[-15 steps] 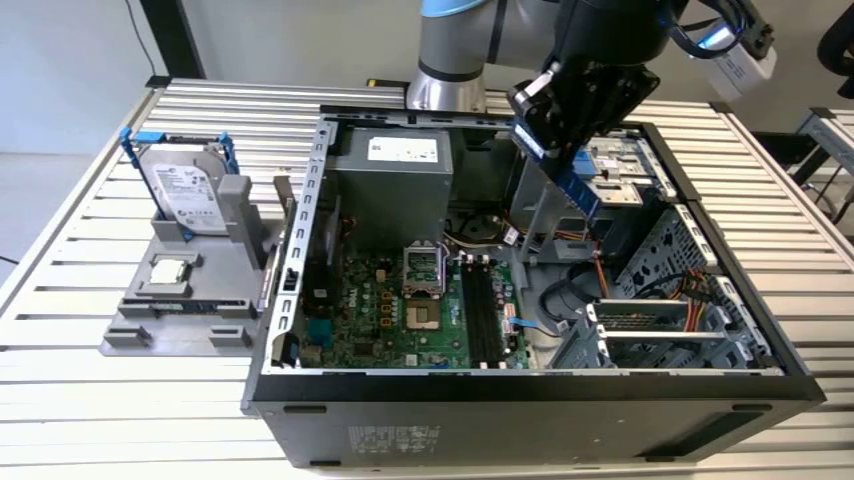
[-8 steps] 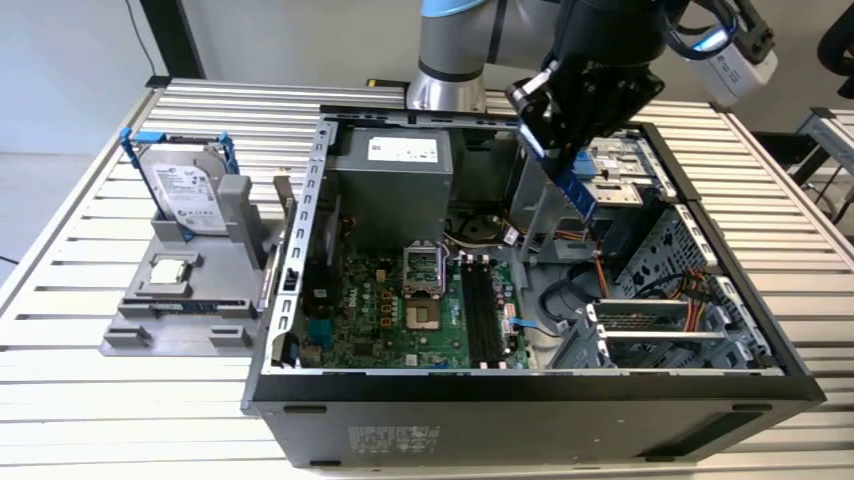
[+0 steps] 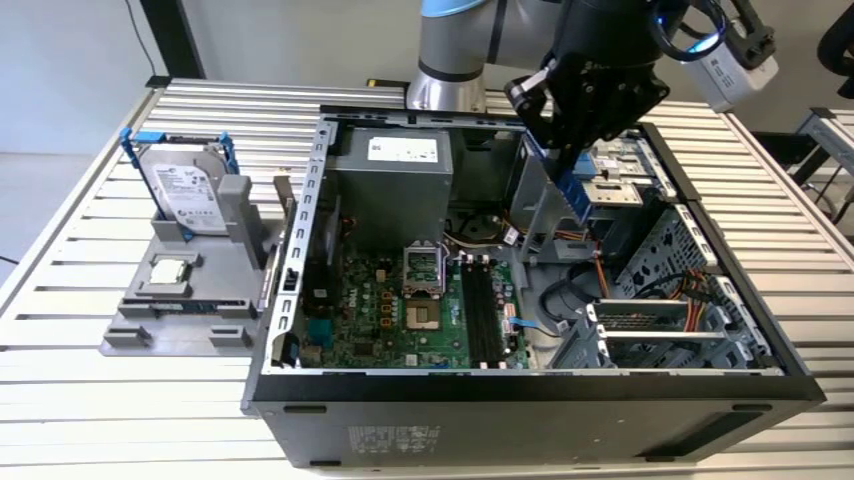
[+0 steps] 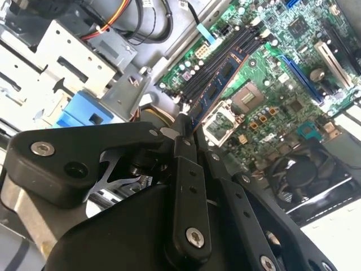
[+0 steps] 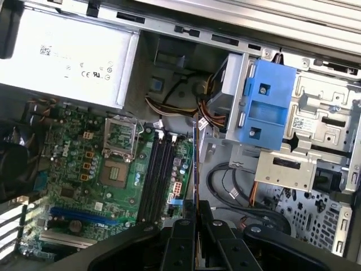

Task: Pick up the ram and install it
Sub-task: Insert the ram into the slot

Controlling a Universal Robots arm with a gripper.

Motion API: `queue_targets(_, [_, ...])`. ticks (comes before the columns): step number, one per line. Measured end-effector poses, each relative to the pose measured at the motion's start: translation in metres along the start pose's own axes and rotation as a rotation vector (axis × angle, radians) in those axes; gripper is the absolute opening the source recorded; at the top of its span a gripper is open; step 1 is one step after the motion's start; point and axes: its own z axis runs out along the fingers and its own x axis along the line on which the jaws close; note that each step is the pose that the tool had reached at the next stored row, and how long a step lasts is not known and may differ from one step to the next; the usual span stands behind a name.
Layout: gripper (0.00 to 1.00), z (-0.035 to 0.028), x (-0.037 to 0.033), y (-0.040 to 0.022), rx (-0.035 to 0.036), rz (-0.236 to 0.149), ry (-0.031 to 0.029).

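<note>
From my seat, closest to the wrist cameras is the gripper (image 4: 185,129) (image 5: 196,208), its jaws clenched on the middle of the ram (image 4: 217,84). In the second wrist view the ram shows its flat side, a blue strip with dark chips. In the first wrist view I get it edge-on (image 5: 195,164), a thin line running alongside the black slots (image 5: 157,169) but held above them, not seated.

Below lies the green motherboard (image 5: 73,186), with the blue bracket (image 5: 268,104) and the power supply (image 5: 62,56) beyond. The power supply has a white label with print.

The exterior view gives me the wider scene. The open computer case (image 3: 534,400) lies on the slatted tabletop (image 3: 120,400). The gripper (image 3: 571,148) hangs over the case's far part, with the ram (image 3: 577,190) tilted beneath it. On the exterior view's left, a labelled hard drive (image 3: 187,195) stands upright in a grey stand (image 3: 187,290).
</note>
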Motion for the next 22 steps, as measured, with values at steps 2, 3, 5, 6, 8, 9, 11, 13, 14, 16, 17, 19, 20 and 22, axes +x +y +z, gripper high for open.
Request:
queue_targets(2, [0.00, 0.0000, 0.0001, -0.0004, 0.0009, 0.021, -0.0011])
queue_targets(3, [0.00, 0.0000, 0.0001, -0.0006, 0.0013, 0.032, -0.0016])
queue_targets(5, [0.00, -0.0001, 0.0001, -0.0007, 0.0023, 0.054, -0.0026])
queue_targets(6, [0.00, -0.0001, 0.0001, -0.0008, 0.0028, 0.064, -0.0032])
queue_targets(8, [0.00, -0.0001, 0.0002, -0.0009, 0.0035, 0.083, -0.0041])
queue_targets(9, [0.00, -0.0001, 0.0002, -0.0009, 0.0039, 0.092, -0.0045])
queue_targets(11, [0.00, 0.0000, 0.0002, -0.0011, 0.0045, 0.109, -0.0044])
queue_targets(13, [0.00, -0.0001, 0.0003, -0.0011, 0.0046, 0.120, -0.0027])
queue_targets(14, [0.00, 0.0000, 0.0003, -0.0012, 0.0046, 0.123, -0.0020])
queue_targets(16, [0.00, -0.0001, 0.0002, -0.0012, 0.0046, 0.126, 0.0002])
queue_targets(17, [0.00, -0.0001, 0.0002, -0.0012, 0.0044, 0.128, 0.0016])
queue_targets(19, [0.00, 0.0000, 0.0003, -0.0014, 0.0041, 0.131, 0.0043])
queue_targets(20, [0.00, 0.0000, 0.0003, -0.0014, 0.0040, 0.132, 0.0045])
queue_targets(22, [0.00, -0.0001, 0.0003, -0.0014, 0.0027, 0.132, 0.0045])
